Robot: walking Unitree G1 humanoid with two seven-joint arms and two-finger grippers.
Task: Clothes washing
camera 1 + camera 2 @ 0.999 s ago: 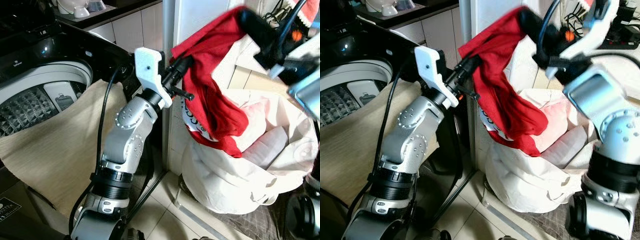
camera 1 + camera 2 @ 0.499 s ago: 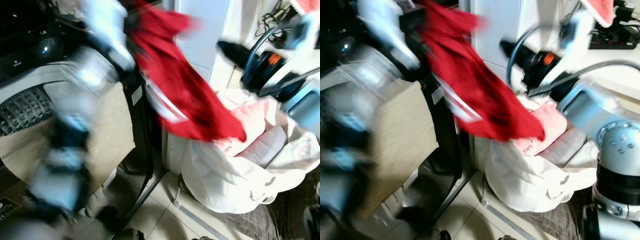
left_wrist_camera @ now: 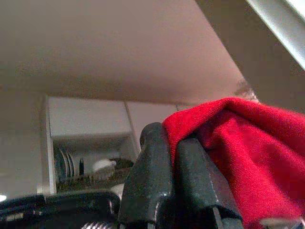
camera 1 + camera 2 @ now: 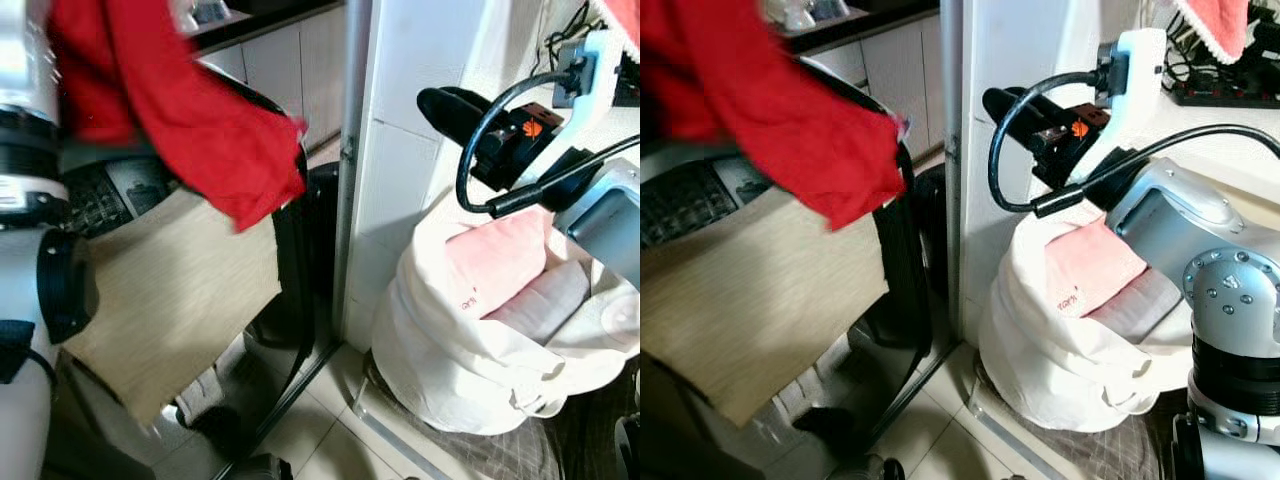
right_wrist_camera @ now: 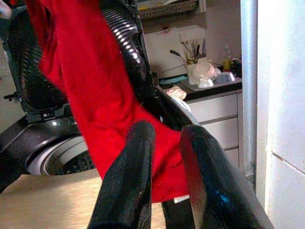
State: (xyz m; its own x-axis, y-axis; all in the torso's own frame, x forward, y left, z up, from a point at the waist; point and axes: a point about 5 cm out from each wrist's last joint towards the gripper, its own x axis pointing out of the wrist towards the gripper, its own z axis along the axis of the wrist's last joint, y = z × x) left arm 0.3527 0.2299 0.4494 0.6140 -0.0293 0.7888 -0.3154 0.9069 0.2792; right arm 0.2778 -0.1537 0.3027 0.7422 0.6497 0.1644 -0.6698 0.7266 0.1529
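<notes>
Red garment (image 4: 190, 120): hangs at the 10 o'clock part of the head view, in the air above the open top of the washing machine (image 4: 110, 190); its lower corner dangles against the beige cloth (image 4: 170, 300) that lies over the machine's front edge.

Left gripper (image 3: 174, 143): fingers pressed together, pinching a fold of the red garment, raised high, with a cupboard and dish rack (image 3: 86, 167) beyond.

Left arm (image 4: 30, 250): silver, close to the camera at 9 o'clock.

Right gripper (image 5: 164, 136): fingers slightly apart, nothing between them, pointing toward the garment and the washer drum; in the head view it sits at 2 o'clock above the laundry bag.

Laundry bag (image 4: 450, 350): white, on the floor at 4 o'clock beside a white wall post (image 4: 350, 170); it holds pink (image 4: 500, 260) and pale folded clothes.

Tiled floor (image 4: 330, 420): at 6 o'clock.
</notes>
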